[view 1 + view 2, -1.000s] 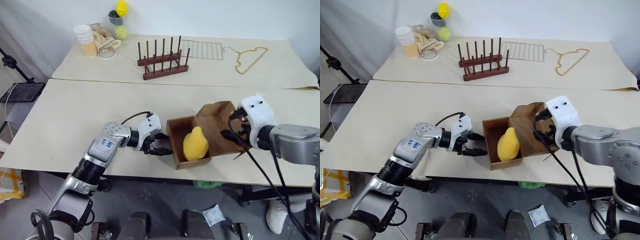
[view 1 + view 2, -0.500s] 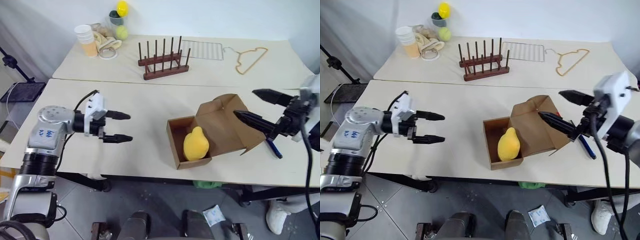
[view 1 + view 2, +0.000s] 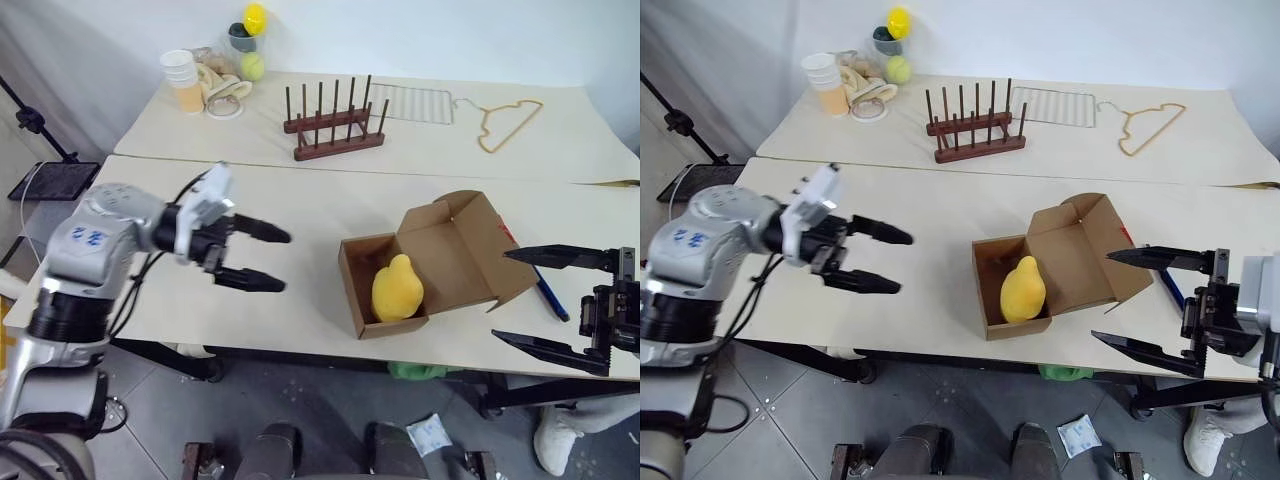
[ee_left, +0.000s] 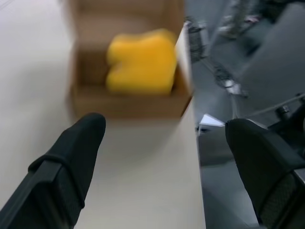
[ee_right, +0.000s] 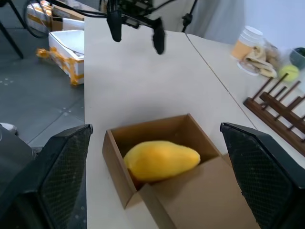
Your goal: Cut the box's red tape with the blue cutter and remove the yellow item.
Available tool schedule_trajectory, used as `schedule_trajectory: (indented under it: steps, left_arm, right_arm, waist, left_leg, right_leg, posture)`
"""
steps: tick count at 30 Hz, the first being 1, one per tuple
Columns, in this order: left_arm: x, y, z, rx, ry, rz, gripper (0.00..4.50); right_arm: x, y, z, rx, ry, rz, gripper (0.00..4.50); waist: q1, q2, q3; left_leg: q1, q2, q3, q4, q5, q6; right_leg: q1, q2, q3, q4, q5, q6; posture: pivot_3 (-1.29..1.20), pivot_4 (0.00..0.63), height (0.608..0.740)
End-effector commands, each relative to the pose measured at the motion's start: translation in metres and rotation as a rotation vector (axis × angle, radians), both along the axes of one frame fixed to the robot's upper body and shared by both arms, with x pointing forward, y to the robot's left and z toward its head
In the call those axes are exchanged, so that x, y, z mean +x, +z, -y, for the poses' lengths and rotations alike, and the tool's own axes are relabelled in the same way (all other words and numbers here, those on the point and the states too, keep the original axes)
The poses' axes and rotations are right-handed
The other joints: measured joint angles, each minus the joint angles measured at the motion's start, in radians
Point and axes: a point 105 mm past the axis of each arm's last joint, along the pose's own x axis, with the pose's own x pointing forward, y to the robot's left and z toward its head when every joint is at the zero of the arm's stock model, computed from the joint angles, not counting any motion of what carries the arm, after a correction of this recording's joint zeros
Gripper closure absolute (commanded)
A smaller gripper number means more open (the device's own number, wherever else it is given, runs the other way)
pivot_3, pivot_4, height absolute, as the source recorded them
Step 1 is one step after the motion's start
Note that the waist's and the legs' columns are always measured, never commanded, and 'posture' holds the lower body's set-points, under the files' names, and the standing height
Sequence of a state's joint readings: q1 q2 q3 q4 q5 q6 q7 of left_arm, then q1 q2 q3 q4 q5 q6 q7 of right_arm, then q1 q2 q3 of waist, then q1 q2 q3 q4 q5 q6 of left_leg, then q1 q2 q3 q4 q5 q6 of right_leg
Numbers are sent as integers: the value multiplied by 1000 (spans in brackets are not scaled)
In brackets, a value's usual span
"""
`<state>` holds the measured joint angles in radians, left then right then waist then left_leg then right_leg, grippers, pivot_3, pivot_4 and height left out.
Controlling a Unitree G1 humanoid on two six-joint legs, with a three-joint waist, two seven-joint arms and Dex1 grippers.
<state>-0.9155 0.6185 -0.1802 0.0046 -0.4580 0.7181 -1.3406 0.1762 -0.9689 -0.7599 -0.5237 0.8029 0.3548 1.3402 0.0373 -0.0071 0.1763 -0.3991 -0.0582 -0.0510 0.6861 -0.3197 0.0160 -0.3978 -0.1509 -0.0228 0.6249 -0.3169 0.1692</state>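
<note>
**Box open on the tabletop, yellow item inside, both tools spread wide and empty**

The box [image 3: 420, 265] sits near the front edge of the near tabletop [image 3: 300, 215], its flaps folded back toward the right. The yellow item [image 3: 396, 289] lies inside the open compartment, leaning against the front wall, in plain sight from above. A sliver of the red tape [image 3: 505, 234] shows at the right-hand edge of the opened flap. The blue cutter [image 3: 548, 296] lies on the tabletop just beside that flap, on its right, partly hidden behind the right tool.

The left tool [image 3: 262, 257] hangs above the tabletop well to the left of the box, pointing toward it, its two black fingers [image 3: 250, 279] apart with nothing between them. The right tool [image 3: 535, 298] is over the front right part of the tabletop, to the right of the box, its fingers spread wide and holding nothing; one finger crosses in front of the flap's edge, the other is seen against the tabletop, inside its front edge.

On the far tabletop stand a wooden peg rack [image 3: 334, 125], a wire grid [image 3: 412, 102], a yellowish hanger [image 3: 508, 121], a stack of paper cups [image 3: 182, 80], a tennis ball [image 3: 252, 66] and a small yellow ball [image 3: 255, 18] on a dark cup
</note>
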Motion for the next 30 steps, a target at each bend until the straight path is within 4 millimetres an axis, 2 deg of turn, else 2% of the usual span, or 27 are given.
schedule_trajectory:
  steps: [1, 3, 4, 8, 12, 16, 21, 23, 25, 27, 29, 30]
  left_arm:
    - [3, -6, 54, 102, -45, 24, 46]
    - [3, -19, 88, 154, -91, 67, 46]
    - [3, -26, 98, 182, -108, 80, 46]
    - [16, -52, 114, 294, -100, 226, 46]
    - [26, -60, 124, 308, -69, 281, 46]
    - [31, -65, 117, 335, -77, 296, 880]
    - [34, -63, 119, 314, -84, 293, 2345]
    - [35, -50, 123, 254, -87, 284, 2837]
    - [32, -28, 127, 136, -99, 224, 3410]
    - [33, 1, 124, -18, -89, 88, 3858]
    - [45, 32, 111, -193, -38, 32, 4182]
    - [51, 46, 99, -281, -15, 19, 4182]
  right_arm:
    - [-5, 16, 14, -50, -57, 24, 0]
    - [-3, 17, 22, -81, -100, 5, 0]
    - [-3, 18, 22, -97, -104, 14, 0]
    - [-3, 22, 15, -91, -122, 41, 0]
    - [-11, 16, 8, -73, -152, -7, 0]
    - [-17, 11, 9, -68, -195, -21, 0]
    - [-16, 9, 14, -66, -232, -15, 0]
    - [-13, 10, 14, -60, -239, 9, 0]
    - [-10, 11, 15, -45, -245, 19, 0]
    - [-6, 13, 14, -21, -241, 33, 0]
    - [0, 18, 9, 31, -230, 51, 0]
    - [3, 20, 6, 64, -219, 59, 0]
  waist:
    - [0, -1, 1]
    - [-6, -2, 1]
    - [-8, -2, 1]
    - [-22, -2, 1]
    - [-11, -2, 2]
    - [1, -3, 2]
    - [9, -3, 2]
    - [10, -3, 2]
    - [12, -4, 2]
    - [12, -4, 3]
    - [10, -5, 3]
    - [7, -5, 3]
  left_leg:
    - [0, -2, 0, 0, 0, 0]
    - [3, -1, 2, -2, 0, 1]
    - [6, -1, 3, -3, 0, 1]
    - [9, 2, 7, -7, -1, 1]
    - [9, 2, 7, -6, 0, 0]
    - [9, 1, 6, -4, -1, 1]
    - [9, 1, 6, -4, -1, 1]
    - [9, 0, 6, -4, -1, 1]
    - [9, 0, 6, -4, -1, 1]
    - [8, 0, 6, -4, -1, 1]
    - [8, 1, 6, -4, -1, 1]
    - [8, 1, 6, -4, -1, 1]
  right_leg:
    - [1, 0, 0, 0, 0, 0]
    - [3, 0, 0, -2, 0, 0]
    - [5, 0, 1, -3, 0, 0]
    - [5, 2, 1, -5, 0, 0]
    - [5, 2, 2, -5, 0, 0]
    - [6, 0, 2, -5, 0, 0]
    - [6, 1, 2, -5, 0, 0]
    - [6, 1, 2, -5, 0, 0]
    - [5, 0, 3, -6, 0, 1]
    - [5, 0, 2, -6, 0, 0]
    - [5, 0, 2, -5, 0, 0]
    - [5, 0, 2, -5, 0, 1]
  posture:
    - [0, 150, 740]
    - [0, 150, 740]
    - [0, 150, 740]
    - [0, 150, 740]
    - [0, 150, 740]
    - [0, 150, 740]
    - [0, 150, 740]
    - [0, 150, 740]
    - [0, 150, 740]
    - [0, 150, 740]
    - [0, 150, 740]
    - [0, 150, 740]
